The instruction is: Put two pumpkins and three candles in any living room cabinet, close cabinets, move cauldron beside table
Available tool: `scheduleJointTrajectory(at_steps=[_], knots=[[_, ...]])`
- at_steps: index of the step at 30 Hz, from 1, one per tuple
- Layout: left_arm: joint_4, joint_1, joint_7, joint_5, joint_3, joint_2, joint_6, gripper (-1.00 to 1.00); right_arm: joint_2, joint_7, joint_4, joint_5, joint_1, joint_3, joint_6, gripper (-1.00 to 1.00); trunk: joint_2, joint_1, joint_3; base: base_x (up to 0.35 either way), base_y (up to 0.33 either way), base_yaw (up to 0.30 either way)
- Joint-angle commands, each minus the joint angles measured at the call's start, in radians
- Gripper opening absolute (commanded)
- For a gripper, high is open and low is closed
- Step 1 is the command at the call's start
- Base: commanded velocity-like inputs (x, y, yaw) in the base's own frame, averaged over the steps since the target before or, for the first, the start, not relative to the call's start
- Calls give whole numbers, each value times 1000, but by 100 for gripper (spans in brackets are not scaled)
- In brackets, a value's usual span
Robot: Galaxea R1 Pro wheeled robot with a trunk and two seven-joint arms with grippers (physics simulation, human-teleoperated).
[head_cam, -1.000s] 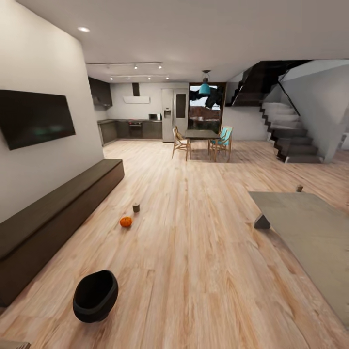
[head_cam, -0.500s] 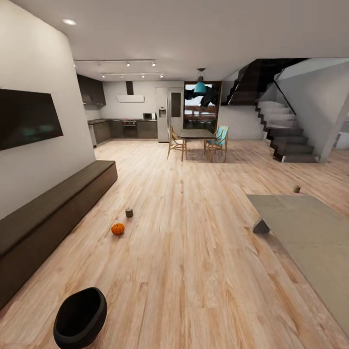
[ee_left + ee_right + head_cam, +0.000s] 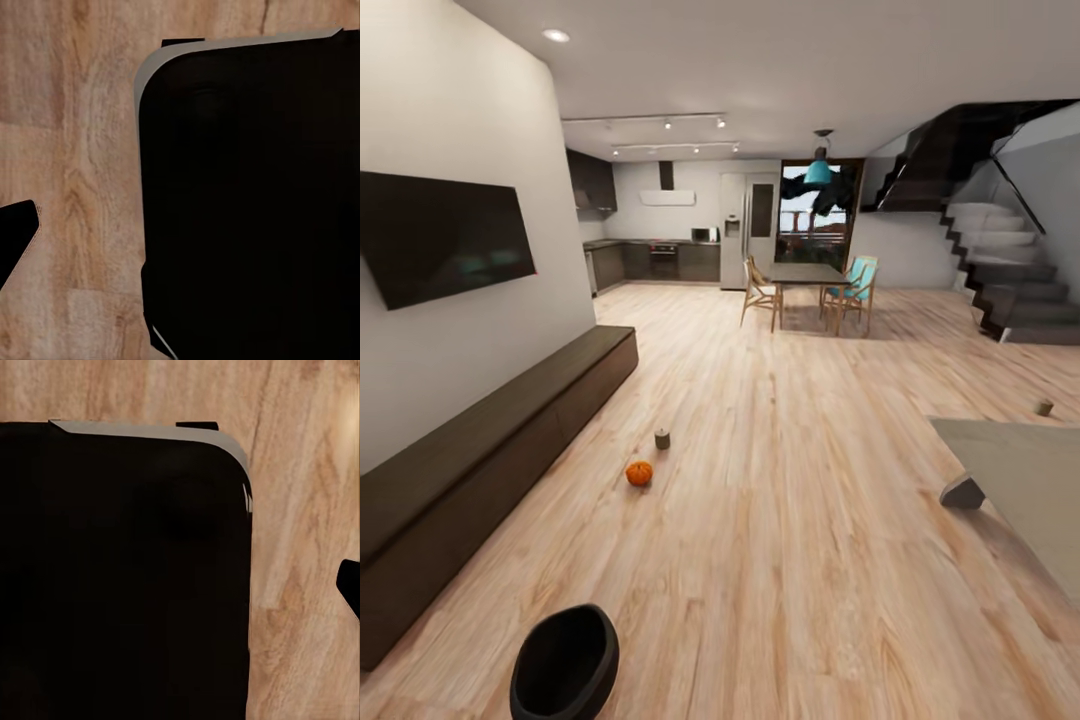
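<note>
Head view had swung leftward since the last pictures, a camera move and not the things'. At nine o'clock the cabinet [image 3: 500, 440] ran along the wall, fronts shut. The cauldron [image 3: 565, 662] sat at seven o'clock, a pumpkin [image 3: 639, 473] and a candle [image 3: 662, 438] near centre, another candle [image 3: 1044, 407] at three o'clock. I judged the robot was lining up on them. Either tool's state I couldn't tell.

Cabinet [image 3: 480, 450] runs along left wall, below the TV [image 3: 445, 235]. Cauldron [image 3: 565, 665] on floor nearest camera; pumpkin [image 3: 639, 473] farther on, candle [image 3: 662, 438] just behind it. Second candle [image 3: 1044, 407] far right, beside the low table.
</note>
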Motion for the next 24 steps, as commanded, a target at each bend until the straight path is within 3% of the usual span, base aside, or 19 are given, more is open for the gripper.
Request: scheduleJointTrajectory(at_steps=[1, 24], knots=[[-2, 0, 0, -1, -1, 0, -1, 100, 0, -1, 1, 0, -1, 0, -4, 100, 0, 0, -2, 211, 144, 213], [0, 0, 0, -1, 2, -5, -24, 100, 1, -1, 0, 0, -1, 0, -5, 100, 0, 0, -26, 19, 11, 216]])
